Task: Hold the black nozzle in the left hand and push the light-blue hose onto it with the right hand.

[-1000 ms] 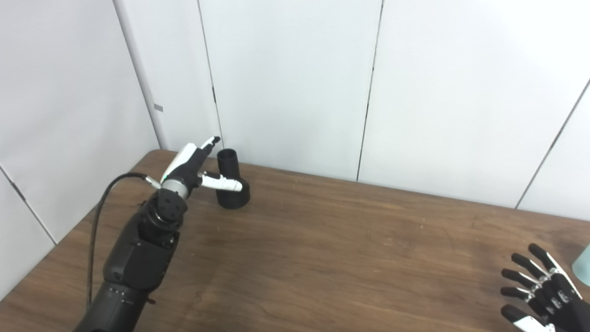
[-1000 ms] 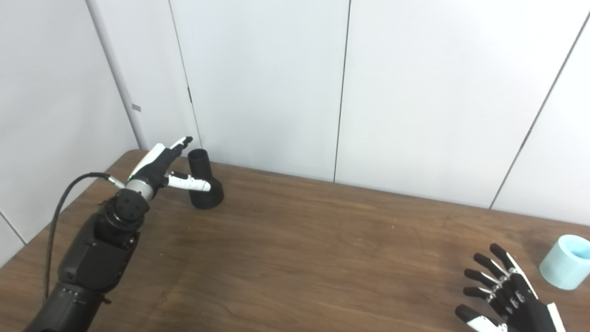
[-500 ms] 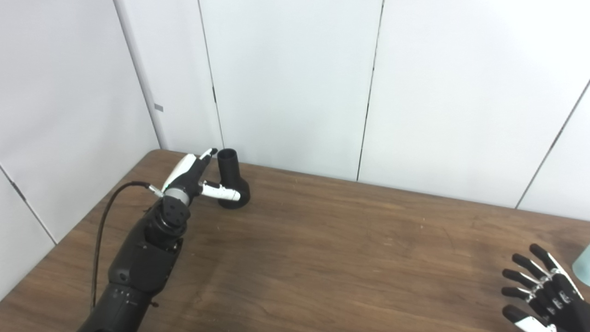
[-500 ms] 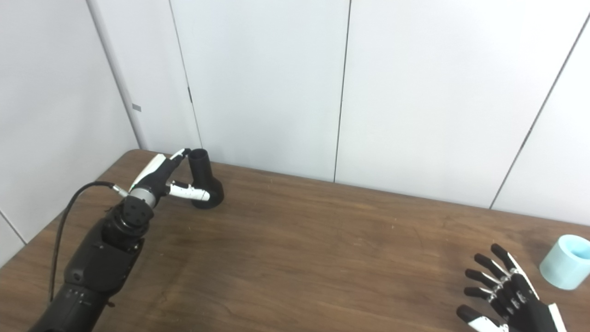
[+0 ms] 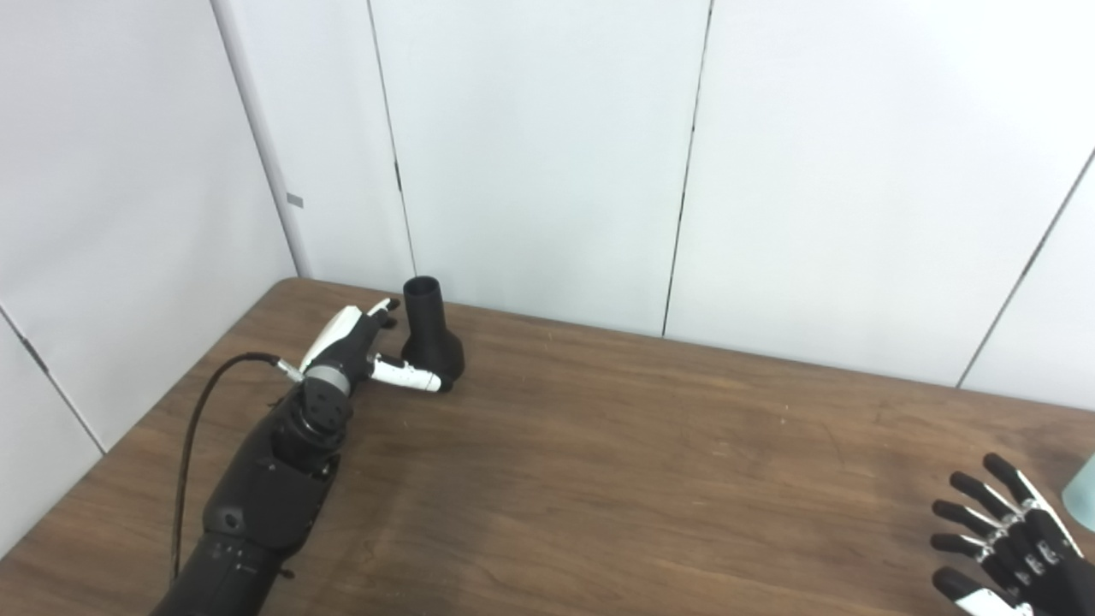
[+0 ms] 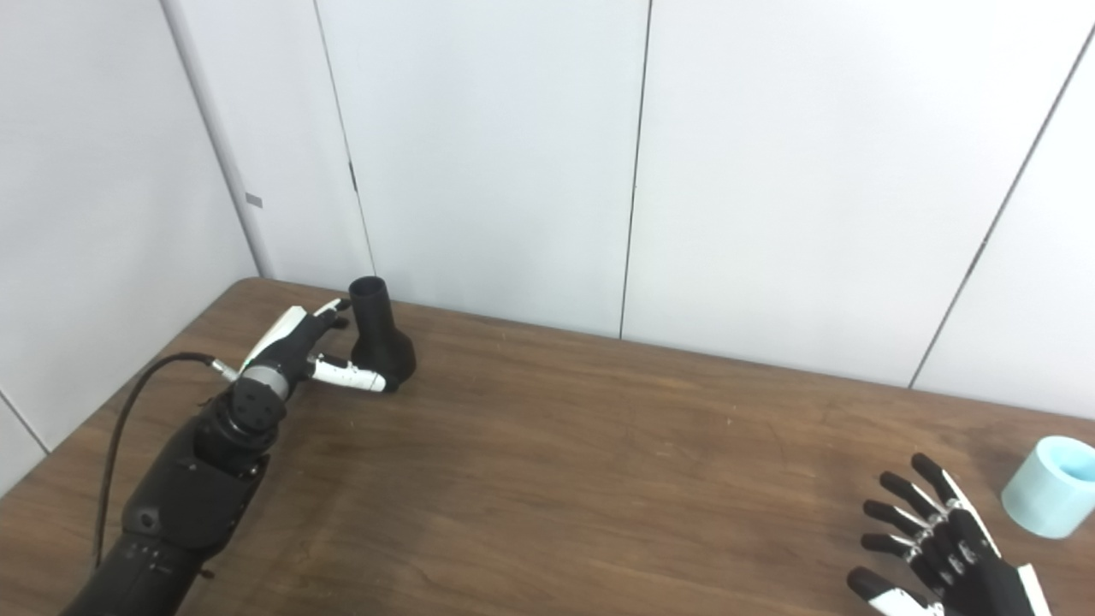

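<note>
left eye view shows one black plastic nozzle [image 5: 430, 336], flared at the base and narrow at the open top, standing upright at the far left of the dark brown wooden surface [image 5: 599, 479], close to the white panelled wall [image 5: 547, 154]. the left hand [image 5: 359, 346] is right beside it, fingers [image 5: 382, 306] spread wide to the left of the neck and the white thumb [image 5: 411, 377] lying across the front of the base; it grips nothing. compared with a second ago this hand sits lower and nearer the surface, and the nozzle stands where it did. one short light-blue cylindrical hose [image 6: 1050, 485] stands on end at the far right edge, its open top showing a hollow inside with nothing visible in it. the right hand [image 6: 937, 552] rests near it, well apart from the nozzle, thumb on the near side with black fingers [image 6: 894, 516] fanned wide, unchanged from before. a black cable [image 5: 192, 428] loops off the left wrist.
</note>
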Tool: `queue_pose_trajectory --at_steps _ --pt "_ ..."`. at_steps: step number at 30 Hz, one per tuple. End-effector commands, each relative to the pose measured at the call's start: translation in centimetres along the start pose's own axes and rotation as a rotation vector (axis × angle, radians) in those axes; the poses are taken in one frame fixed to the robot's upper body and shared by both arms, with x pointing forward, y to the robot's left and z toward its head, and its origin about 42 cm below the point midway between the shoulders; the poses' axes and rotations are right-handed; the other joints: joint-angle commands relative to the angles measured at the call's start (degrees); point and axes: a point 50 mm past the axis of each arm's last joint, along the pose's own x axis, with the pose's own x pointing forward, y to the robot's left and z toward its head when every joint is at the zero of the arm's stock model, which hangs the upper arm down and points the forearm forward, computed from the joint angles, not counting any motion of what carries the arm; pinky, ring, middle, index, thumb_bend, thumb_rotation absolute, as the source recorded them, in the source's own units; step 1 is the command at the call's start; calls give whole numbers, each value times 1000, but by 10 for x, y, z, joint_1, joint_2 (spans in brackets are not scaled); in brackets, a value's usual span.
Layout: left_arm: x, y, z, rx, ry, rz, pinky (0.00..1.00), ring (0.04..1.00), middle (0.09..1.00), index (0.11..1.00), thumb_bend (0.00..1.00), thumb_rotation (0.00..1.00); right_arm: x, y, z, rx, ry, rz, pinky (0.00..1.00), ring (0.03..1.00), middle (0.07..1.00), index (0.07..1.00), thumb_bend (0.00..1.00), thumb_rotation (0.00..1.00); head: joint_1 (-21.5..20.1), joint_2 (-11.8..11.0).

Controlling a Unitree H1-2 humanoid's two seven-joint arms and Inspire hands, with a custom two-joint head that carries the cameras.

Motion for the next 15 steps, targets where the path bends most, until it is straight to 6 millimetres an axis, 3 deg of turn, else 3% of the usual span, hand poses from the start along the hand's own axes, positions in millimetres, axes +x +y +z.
queue_pose_trajectory --at_steps 1,15 --pt "5 17 17 -7 -58 56 1000 923 863 890 955 188 5 -4 18 -14 -72 3 626 752 834 918 759 246 0 0" --pt "11 4 5 -32 -60 27 992 920 851 829 938 166 2 -2 18 -21 -62 0 611 740 829 907 765 246 -7 8"
